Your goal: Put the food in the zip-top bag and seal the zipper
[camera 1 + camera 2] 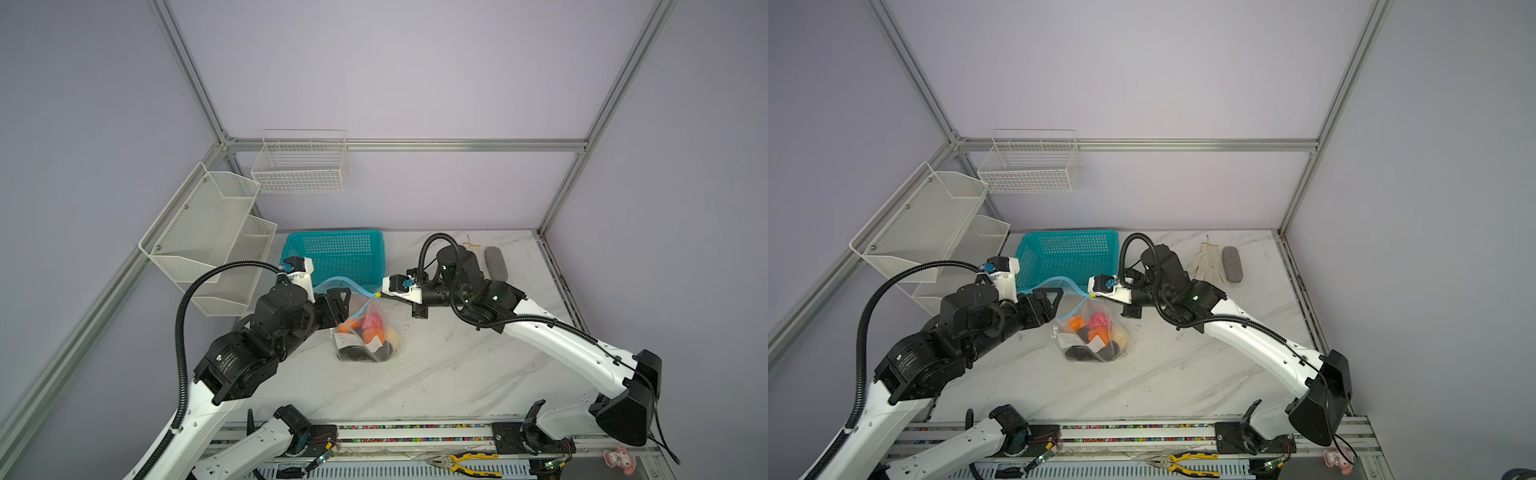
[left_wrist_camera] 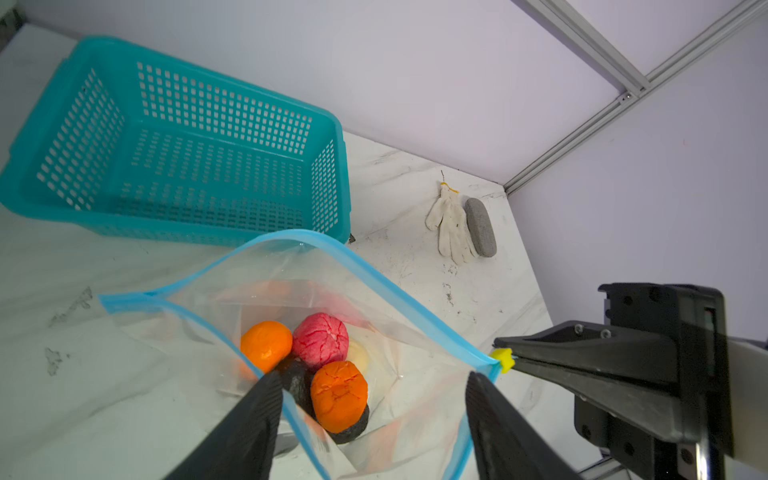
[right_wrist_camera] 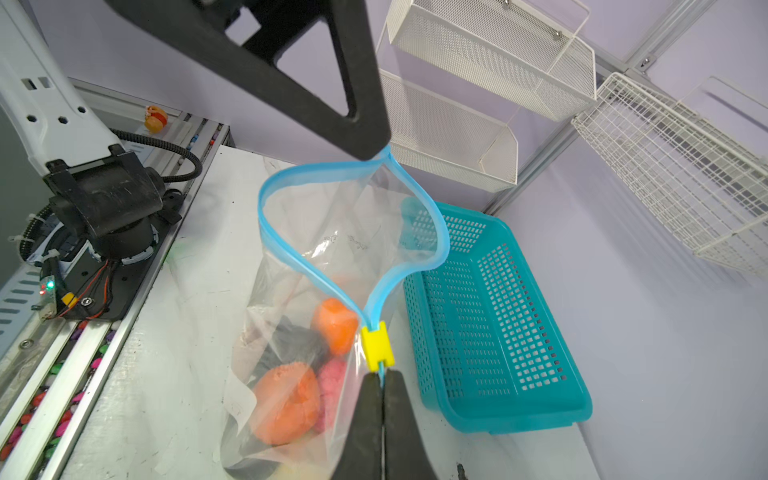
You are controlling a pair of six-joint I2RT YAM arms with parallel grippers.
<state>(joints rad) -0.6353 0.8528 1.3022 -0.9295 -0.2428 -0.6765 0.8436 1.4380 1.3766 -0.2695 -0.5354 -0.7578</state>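
Clear plastic nearest: zip-top bag standing on the marble table, food heaped at its bottom, mouth gaping wide. Likely trouble: gripped at one end of the zipper only, could sag or tip and spill a ball; could jam the yellow slider if dragged along a slack, buckled lip, or leave a gap unsealed. Left gripper spread wide, pinching nothing, straddling the near lip; contact unclear. Right gripper pressed together on the strip's tail just behind the slider. Farther back, teal basket.
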